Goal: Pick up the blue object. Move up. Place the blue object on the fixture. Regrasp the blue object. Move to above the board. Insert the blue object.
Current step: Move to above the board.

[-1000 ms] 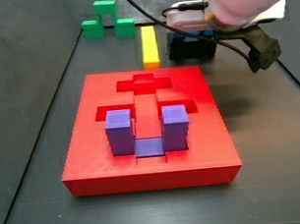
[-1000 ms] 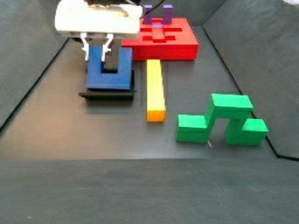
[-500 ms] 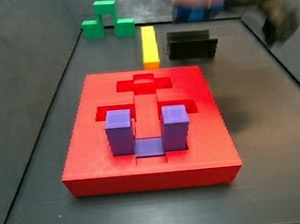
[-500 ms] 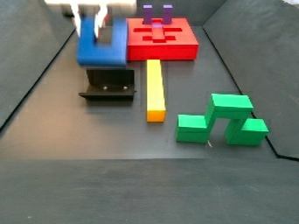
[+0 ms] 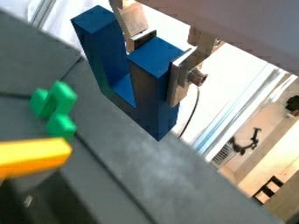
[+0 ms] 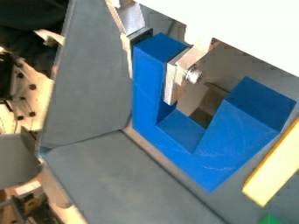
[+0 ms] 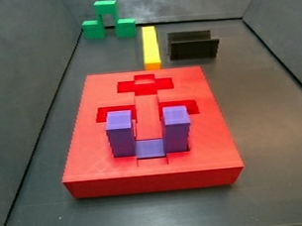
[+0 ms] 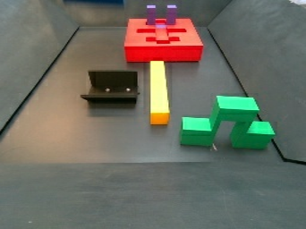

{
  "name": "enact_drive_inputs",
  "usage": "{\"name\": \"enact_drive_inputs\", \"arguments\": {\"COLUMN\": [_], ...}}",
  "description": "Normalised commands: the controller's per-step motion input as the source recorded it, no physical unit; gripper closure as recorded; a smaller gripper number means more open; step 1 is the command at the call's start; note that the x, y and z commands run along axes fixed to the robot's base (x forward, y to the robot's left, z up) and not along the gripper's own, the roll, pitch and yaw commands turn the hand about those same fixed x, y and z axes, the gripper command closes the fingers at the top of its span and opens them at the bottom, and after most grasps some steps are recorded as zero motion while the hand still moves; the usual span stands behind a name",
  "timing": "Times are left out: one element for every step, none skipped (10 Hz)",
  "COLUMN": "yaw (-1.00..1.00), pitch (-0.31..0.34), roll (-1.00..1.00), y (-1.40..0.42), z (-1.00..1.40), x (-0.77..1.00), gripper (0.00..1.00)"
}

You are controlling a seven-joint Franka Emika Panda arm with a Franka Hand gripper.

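- Wrist views only: gripper (image 5: 158,54) clamped on one prong of the blue object (image 5: 126,72).
- Side views: fixture (image 8: 116,87) bare; gripper and all but the block's edge have left frame since 0.5 s ago.

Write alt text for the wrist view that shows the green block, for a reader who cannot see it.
The gripper holds the blue object above the dark floor, one silver finger pressed on a prong. Below lie a green block and the end of a yellow bar.
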Motion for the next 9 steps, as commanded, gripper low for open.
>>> {"name": "enact_drive_inputs", "arguments": {"yaw": [-0.02, 0.00, -0.02, -0.01, 0.00, 0.01, 0.02, 0.03, 0.04], "pitch": [0.069, 0.079, 0.157, 0.143, 0.125, 0.123, 0.126, 0.117, 0.116], "roll": [0.00, 0.01, -1.00, -1.00, -1.00, -1.00, -1.00, -1.00, -1.00], "y": [-0.01, -0.01, -1.40, -1.40, -1.40, -1.37, -1.40, -0.86, -0.58], "z": [0.39, 0.20, 0.31, 0.31, 0.32, 0.28, 0.30, 0.18, 0.11], "x": [0.01, 0.02, -1.26, -1.30, -1.36, -1.40, -1.39, -0.88, -0.62], "gripper": [1.00, 1.00, 1.00, 1.00, 1.00, 1.00, 1.00, 1.00, 1.00]}}
